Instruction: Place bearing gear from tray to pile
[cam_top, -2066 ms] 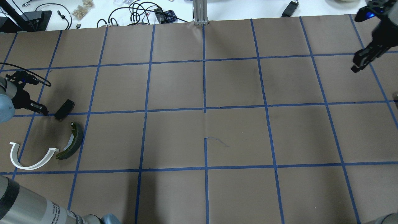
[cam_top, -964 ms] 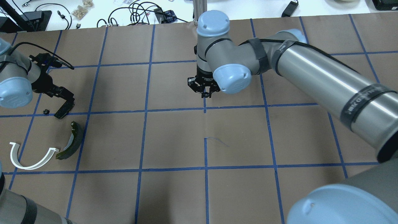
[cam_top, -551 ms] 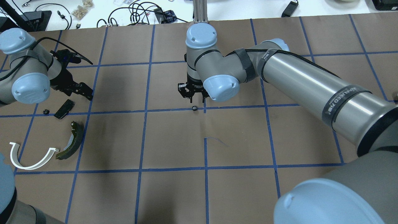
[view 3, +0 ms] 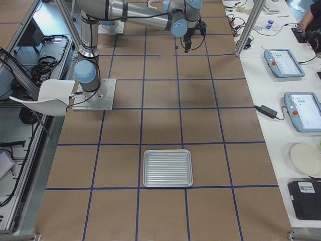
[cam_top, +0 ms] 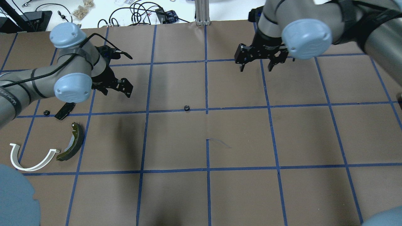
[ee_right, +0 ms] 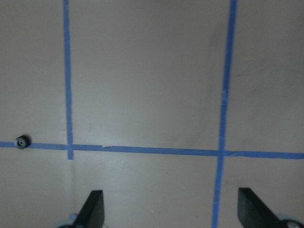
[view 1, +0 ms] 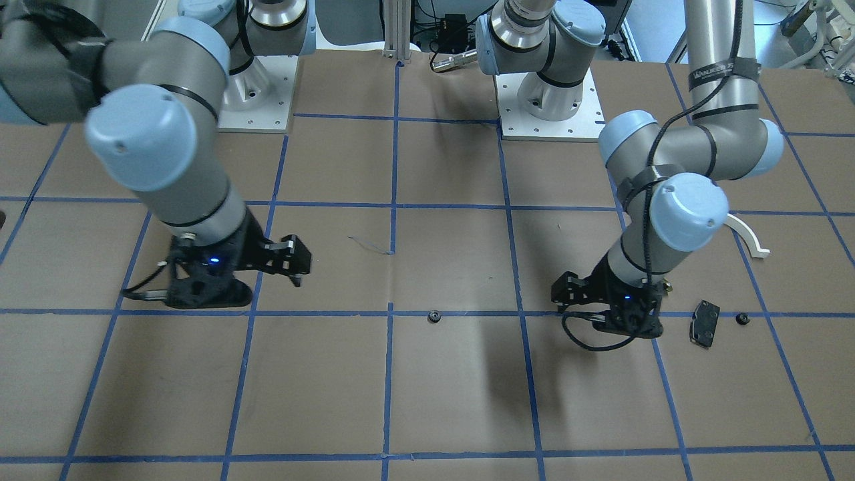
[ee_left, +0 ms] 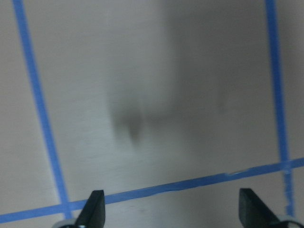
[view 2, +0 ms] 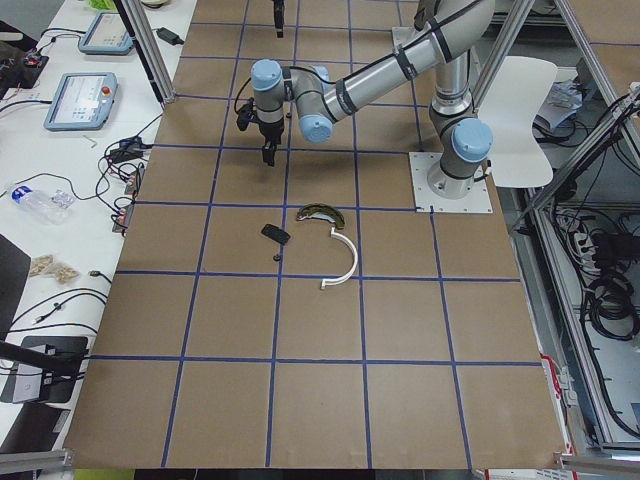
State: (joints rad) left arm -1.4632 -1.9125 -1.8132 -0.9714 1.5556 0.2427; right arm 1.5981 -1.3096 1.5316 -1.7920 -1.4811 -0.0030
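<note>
A small black bearing gear (cam_top: 187,108) lies alone on a blue tape line near the table's middle; it also shows in the front view (view 1: 434,316) and the right wrist view (ee_right: 22,141). My left gripper (cam_top: 117,93) is open and empty, between the gear and the pile. My right gripper (cam_top: 256,69) is open and empty, beyond and to the right of the gear. The pile at the left holds a black pad (cam_top: 65,110), an olive-and-black brake shoe (cam_top: 73,142), a white arch (cam_top: 31,157) and a second small gear (cam_top: 46,112). The ribbed metal tray (view 3: 168,167) holds nothing.
Brown paper with a blue tape grid (cam_top: 206,81) covers the table. Cables and small bags (cam_top: 141,12) lie beyond its far edge. The two arm bases (view 1: 548,100) stand at the robot's side.
My right gripper set the gear on the tape line, opened and drew back to the right. The gear shifted slightly left. My left gripper moved from the pile toward the middle.
</note>
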